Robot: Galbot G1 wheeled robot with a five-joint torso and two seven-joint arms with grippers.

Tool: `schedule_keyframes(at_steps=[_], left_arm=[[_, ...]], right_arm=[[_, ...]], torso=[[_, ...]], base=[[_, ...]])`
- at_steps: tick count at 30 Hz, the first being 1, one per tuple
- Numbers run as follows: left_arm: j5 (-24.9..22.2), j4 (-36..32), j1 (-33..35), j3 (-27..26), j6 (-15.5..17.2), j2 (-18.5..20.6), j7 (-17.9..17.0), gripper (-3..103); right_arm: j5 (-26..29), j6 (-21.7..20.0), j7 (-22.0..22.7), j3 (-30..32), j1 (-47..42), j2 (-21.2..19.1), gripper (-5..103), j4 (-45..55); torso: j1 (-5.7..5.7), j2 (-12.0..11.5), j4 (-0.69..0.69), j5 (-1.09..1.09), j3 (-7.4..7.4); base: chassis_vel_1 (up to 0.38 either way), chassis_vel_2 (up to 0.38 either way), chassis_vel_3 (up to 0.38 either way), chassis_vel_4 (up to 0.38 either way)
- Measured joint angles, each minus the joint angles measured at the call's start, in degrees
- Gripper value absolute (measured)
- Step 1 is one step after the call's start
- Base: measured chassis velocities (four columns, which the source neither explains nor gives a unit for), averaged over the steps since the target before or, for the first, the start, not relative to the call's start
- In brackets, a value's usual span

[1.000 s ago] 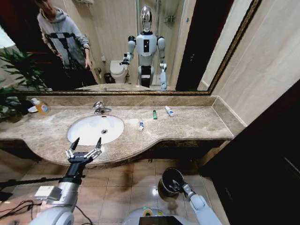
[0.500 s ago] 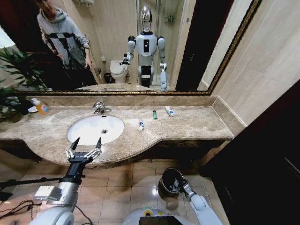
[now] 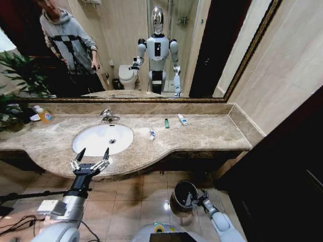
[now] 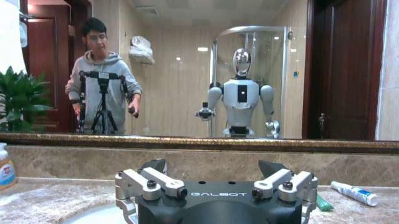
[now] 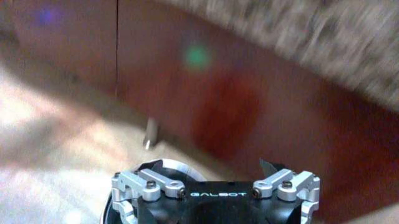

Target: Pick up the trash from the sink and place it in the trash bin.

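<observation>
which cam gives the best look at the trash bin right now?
Head view: the trash bin sits whole on the floor below the countertop, with the right gripper at its rim. The right wrist view catches a blurred curve of shiny rim behind that gripper. The left wrist view faces the mirror instead.

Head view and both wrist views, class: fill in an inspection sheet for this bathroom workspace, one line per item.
Surface: beige marble countertop, white sink with chrome faucet.
Job's things: white tube, dark-green bottle, white-blue tube on the counter right of the sink; black trash bin on the floor.
Clutter: orange bottle at the counter's left.
Grippers: left gripper open at the counter's front edge; right gripper beside the bin.
Cables: cables on the floor, left.
Surroundings: mirror, plant.
</observation>
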Motion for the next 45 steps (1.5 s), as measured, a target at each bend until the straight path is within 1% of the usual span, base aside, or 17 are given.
schedule_keyframes(at_steps=[1,5,6,8,9,12,23,25,28,29,33,35,37,38,41,44,45], left_arm=[[0.0,0.0,0.0,0.0,0.0,0.0,0.0,100],[0.0,0.0,0.0,0.0,0.0,0.0,0.0,100],[0.0,0.0,0.0,0.0,0.0,0.0,0.0,100],[0.0,0.0,0.0,0.0,0.0,0.0,0.0,100],[0.0,0.0,0.0,0.0,0.0,0.0,0.0,100],[0.0,0.0,0.0,0.0,0.0,0.0,0.0,100],[0.0,0.0,0.0,0.0,0.0,0.0,0.0,100],[0.0,0.0,0.0,0.0,0.0,0.0,0.0,100],[0.0,0.0,0.0,0.0,0.0,0.0,0.0,100],[0.0,0.0,0.0,0.0,0.0,0.0,0.0,100],[0.0,0.0,0.0,0.0,0.0,0.0,0.0,100],[0.0,0.0,0.0,0.0,0.0,0.0,0.0,100],[0.0,0.0,0.0,0.0,0.0,0.0,0.0,100],[0.0,0.0,0.0,0.0,0.0,0.0,0.0,100],[0.0,0.0,0.0,0.0,0.0,0.0,0.0,100],[0.0,0.0,0.0,0.0,0.0,0.0,0.0,100],[0.0,0.0,0.0,0.0,0.0,0.0,0.0,100]], right_arm=[[0.0,0.0,0.0,0.0,0.0,0.0,100,0.0],[4.4,0.9,1.8,1.4,-8.1,-0.6,100,13.9],[4.4,0.9,1.8,1.4,-8.1,-0.6,100,13.9],[6.2,0.7,2.6,2.2,-13.3,-0.8,100,22.2],[6.2,0.7,2.6,2.2,-13.3,-0.8,100,22.2],[7.9,0.4,3.4,2.7,-18.8,-1.0,100,31.8],[8.5,0.4,4.1,0.8,-25.4,-0.6,100,48.9],[8.5,0.1,4.1,0.4,-25.2,-0.8,100,50.3],[8.6,-2.7,3.6,-1.1,-22.6,-1.8,100,53.6],[8.6,-2.7,3.6,-1.1,-22.6,-1.8,100,53.6],[11.9,-6.8,2.4,-2.9,-16.8,-4.3,100,54.4],[13.1,-7.7,2.0,-3.2,-15.7,-5.0,100,54.4],[16.9,-10.5,1.5,-4.9,-11.5,-7.0,100,53.9],[16.9,-10.5,1.5,-4.9,-11.5,-7.0,100,53.9],[19.7,-13.5,1.5,-8.4,-4.1,-8.5,100,51.9],[20.6,-14.8,1.6,-10.1,-0.9,-8.7,100,50.5],[21.4,-16.3,1.7,-12.5,2.9,-8.9,100,48.8]], torso=[[0.0,0.0,0.0,0.0,0.0],[0.0,0.0,0.0,0.0,0.0],[0.0,0.0,0.0,0.0,0.0],[0.0,0.0,0.0,0.0,0.0],[0.0,0.0,0.0,0.0,0.0],[0.0,0.0,-0.01,0.0,0.0],[0.0,0.0,-0.01,0.0,0.0],[0.0,0.0,-0.01,0.0,0.0],[0.0,0.0,0.0,0.0,0.0],[0.0,0.0,0.0,0.0,0.0],[0.01,0.0,0.0,0.01,0.01],[0.01,0.0,0.0,0.0,0.01],[0.01,0.0,-0.01,0.0,0.01],[0.01,0.0,-0.01,0.0,0.01],[0.01,0.0,0.0,0.0,0.01],[0.01,0.0,0.0,0.0,0.01],[0.01,0.0,-0.01,0.01,0.01]], base=[[0.0,0.0,0.0,0.0],[0.0,0.0,0.0,0.0],[0.0,0.0,0.0,0.0],[0.0,0.0,0.0,0.0],[0.0,0.0,0.0,0.0],[0.0,0.0,0.0,0.0],[0.0,0.0,0.0,0.0],[0.0,0.0,0.0,0.0],[0.0,0.0,0.0,0.0],[0.0,0.0,0.0,0.0],[0.0,0.0,0.0,0.0],[0.0,0.0,0.0,0.0],[0.0,0.0,0.0,0.0],[0.0,0.0,0.0,0.0],[0.0,0.0,0.0,0.0],[0.0,0.0,0.0,0.0],[0.0,0.0,0.0,0.0]])
